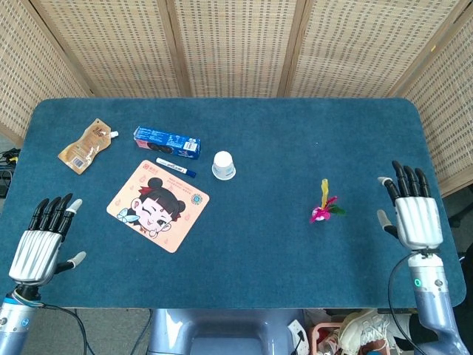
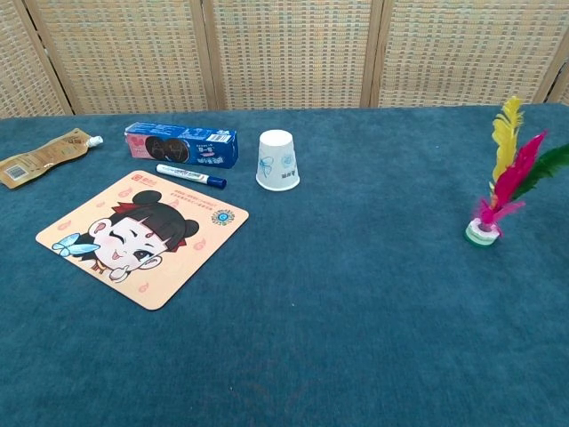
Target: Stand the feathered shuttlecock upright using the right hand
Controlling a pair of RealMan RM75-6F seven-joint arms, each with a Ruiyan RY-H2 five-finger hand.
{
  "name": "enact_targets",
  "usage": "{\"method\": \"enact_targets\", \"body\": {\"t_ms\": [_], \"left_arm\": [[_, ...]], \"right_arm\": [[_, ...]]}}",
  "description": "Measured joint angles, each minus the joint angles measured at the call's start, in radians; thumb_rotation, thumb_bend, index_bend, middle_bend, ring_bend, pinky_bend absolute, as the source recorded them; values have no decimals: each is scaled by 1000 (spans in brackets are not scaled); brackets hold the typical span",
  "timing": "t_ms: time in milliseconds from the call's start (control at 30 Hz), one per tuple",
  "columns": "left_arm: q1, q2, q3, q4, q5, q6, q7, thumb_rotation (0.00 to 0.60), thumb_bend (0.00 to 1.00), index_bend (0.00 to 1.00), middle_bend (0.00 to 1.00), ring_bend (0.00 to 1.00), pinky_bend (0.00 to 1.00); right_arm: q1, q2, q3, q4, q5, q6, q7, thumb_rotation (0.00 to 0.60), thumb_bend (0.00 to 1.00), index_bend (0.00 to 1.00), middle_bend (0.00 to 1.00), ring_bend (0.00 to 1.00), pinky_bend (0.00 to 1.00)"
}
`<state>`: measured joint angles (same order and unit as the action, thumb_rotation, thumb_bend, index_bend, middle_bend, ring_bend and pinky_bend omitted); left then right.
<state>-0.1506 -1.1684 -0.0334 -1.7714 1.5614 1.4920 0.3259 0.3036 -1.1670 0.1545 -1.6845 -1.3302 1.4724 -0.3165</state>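
While both hands hover over the near edge of the blue carpeted worktop point(image 1: 244, 133), neither holds anything: the right hand point(image 1: 417, 214) sits by the near right corner, palm down, fingers straight and slightly spread, pointing toward the far edge; the left hand point(image 1: 41, 242) mirrors it at the near left corner, fingers extended, thumb out to the side. Neither hand shows in the chest view.

Standing upright on its white-and-green round base, the feathered shuttlecock with yellow, pink and green plumes point(image 2: 500, 178) rests toward the right edge, well apart from the right hand, feathers fanning upward.

Toward the far left lie a brown spouted drink pouch point(image 1: 87, 144), a blue biscuit box point(image 2: 181, 144) picturing dark round biscuits, its lettering too small to read, and a white marker with a blue cap point(image 2: 190, 174) just beside it. An upturned white paper cup point(image 2: 277, 160) stands near mid-worktop. A peach square mat printed with a winking cartoon girl point(image 2: 142, 233) lies nearer the left edge.

Bare blue surface runs between cup and shuttlecock.
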Motion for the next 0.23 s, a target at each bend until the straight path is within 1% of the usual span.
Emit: {"method": "enact_targets", "body": {"t_ms": [100, 233], "left_arm": [[6, 10, 1, -5, -1, 6, -2, 600, 127, 0, 0, 0, 0], [9, 19, -1, -8, -7, 8, -12, 600, 127, 0, 0, 0, 0]], "right_arm": [[-58, 18, -38, -21, -68, 73, 48, 600, 302, 179, 0, 0, 0], [-142, 25, -100, -23, -166, 160, 117, 600, 302, 148, 0, 0, 0]]}}
